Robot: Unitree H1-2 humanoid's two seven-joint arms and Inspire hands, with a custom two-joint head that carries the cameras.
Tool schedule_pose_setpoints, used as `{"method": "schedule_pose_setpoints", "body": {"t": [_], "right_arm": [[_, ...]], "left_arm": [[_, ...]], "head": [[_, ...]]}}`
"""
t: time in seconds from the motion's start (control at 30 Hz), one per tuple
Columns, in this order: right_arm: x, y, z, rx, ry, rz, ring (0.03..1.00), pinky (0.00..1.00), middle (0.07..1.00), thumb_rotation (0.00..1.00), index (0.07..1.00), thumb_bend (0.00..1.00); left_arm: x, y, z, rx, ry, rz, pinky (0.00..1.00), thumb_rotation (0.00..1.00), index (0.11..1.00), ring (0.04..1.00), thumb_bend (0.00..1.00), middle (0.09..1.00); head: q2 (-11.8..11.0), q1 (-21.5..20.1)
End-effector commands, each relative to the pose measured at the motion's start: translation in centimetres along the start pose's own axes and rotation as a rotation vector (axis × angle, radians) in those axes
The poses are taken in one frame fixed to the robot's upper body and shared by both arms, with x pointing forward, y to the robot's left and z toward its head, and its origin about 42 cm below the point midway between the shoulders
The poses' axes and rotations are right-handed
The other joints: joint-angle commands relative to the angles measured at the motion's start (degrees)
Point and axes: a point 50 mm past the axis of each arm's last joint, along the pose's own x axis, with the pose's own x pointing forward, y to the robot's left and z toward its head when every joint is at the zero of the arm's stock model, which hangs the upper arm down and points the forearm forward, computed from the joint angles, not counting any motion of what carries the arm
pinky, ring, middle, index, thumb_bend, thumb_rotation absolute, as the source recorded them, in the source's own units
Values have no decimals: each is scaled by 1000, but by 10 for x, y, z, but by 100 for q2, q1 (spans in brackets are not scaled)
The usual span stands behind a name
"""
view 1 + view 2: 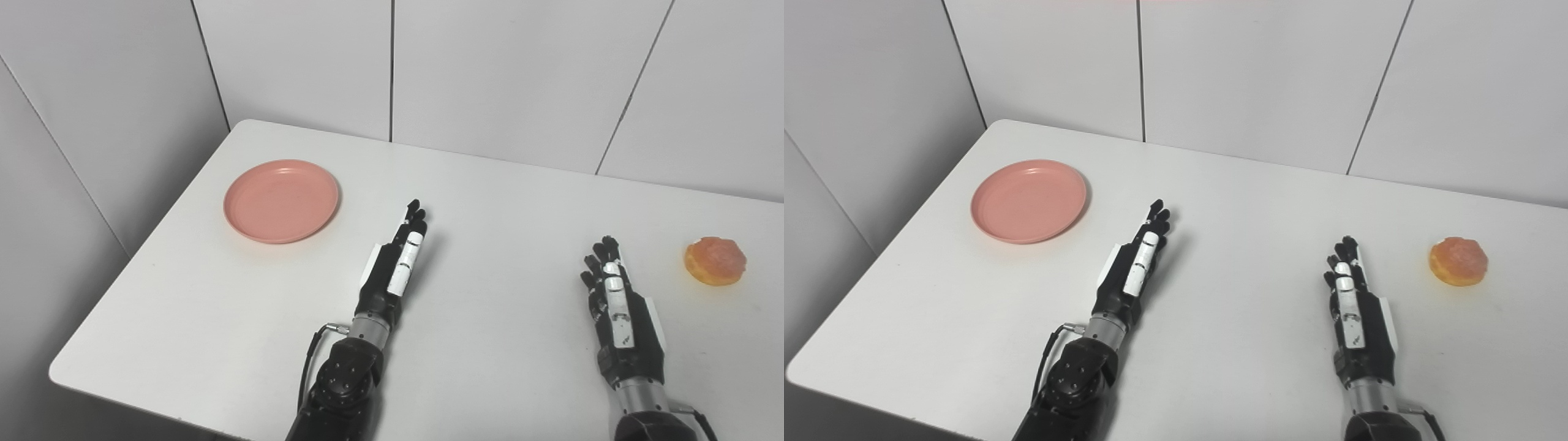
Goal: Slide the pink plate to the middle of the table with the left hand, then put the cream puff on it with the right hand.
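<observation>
Nearest to me, my two black forearms come up from the bottom edge over the white tabletop. My left hand, black with white panels, sits near the middle of the tabletop, its fingers stretched out straight and close together, pointing away and slightly to the right. It holds nothing, and I cannot tell whether it touches the surface or floats just above it. My right hand, of the same black and white build, lies further right, fingers extended forward and a little spread, also with nothing in its grasp.

Further out on the right, I see the round golden-orange cream puff with its glossy pinkish top resting on the tabletop near the right edge, just beyond and to the right of my right hand, clearly apart from the fingertips.

Further out on the left, the shallow round pink plastic plate lies flat near the far left corner of the tabletop, bare inside, well apart from my left hand and off to its left.

Behind the far edge of the tabletop stand pale grey wall panels with thin dark seams.
</observation>
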Motion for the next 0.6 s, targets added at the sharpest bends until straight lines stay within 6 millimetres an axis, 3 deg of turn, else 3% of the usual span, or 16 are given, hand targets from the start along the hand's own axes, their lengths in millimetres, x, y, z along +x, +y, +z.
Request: {"method": "schedule_pose_setpoints", "body": {"t": [0.0, 0.1, 0.37, 0.57], "right_arm": [[-9, -11, -12, -15, 8, -18, 1000, 1000, 1000, 885, 1000, 545], [-8, -13, -14, -29, 0, -22, 1000, 1000, 1000, 899, 1000, 540], [-7, -11, -15, -24, -8, -20, 1000, 1000, 1000, 894, 1000, 524], [-7, -10, -14, -24, -3, -13, 1000, 1000, 1000, 883, 1000, 520]], "left_arm": [[-3, 5, -8, -7, 0, 33, 1000, 1000, 999, 1000, 535, 1000], [4, 14, 3, 1, -33, 92, 1000, 1000, 961, 989, 493, 980], [24, 43, 24, -13, -151, 158, 1000, 1000, 977, 990, 620, 979], [33, 69, 41, -14, -202, 236, 953, 1000, 886, 902, 665, 896]], "head": [[-3, 6], [-27, 11], [-70, -49], [-78, -56]]}}
